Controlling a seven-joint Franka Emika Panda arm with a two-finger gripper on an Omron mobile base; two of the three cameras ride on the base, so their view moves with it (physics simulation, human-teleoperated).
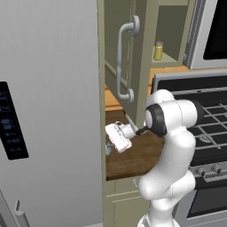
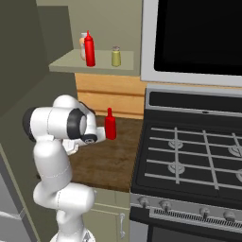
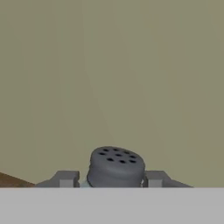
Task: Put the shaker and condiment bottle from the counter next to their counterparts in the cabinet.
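- The gripper was closed on the shaker: in the hand view one finger sat at 9 o'clock of the grey perforated cap and the other at 3 o'clock, both touching its sides.
- In the left base view the gripper hung over the counter, and a small pale piece at 6 o'clock of the hand was probably the shaker body, but the view was too small to be sure.
- The condiment bottle stood upright on the counter, at 3 o'clock of the wrist and just beside it.
- The cabinet was open, its door swung out with the bar handle facing the fridge.
- On the shelf stood the yellow-green jar, with a red shelf bottle at its 9 o'clock.
- To do this step well, I judged the arm should lift straight up first, keep the shaker upright, pass clear of the door edge and the handle, and set it down just beside the yellow-green jar without pushing it.
- The elbow should also stay away from the condiment bottle, which could fall easily.
- The right base view showed both red bottles, which the left base view did not; the left one showed the door and the yellow-green jar.
- The hand view alone showed the grip itself.
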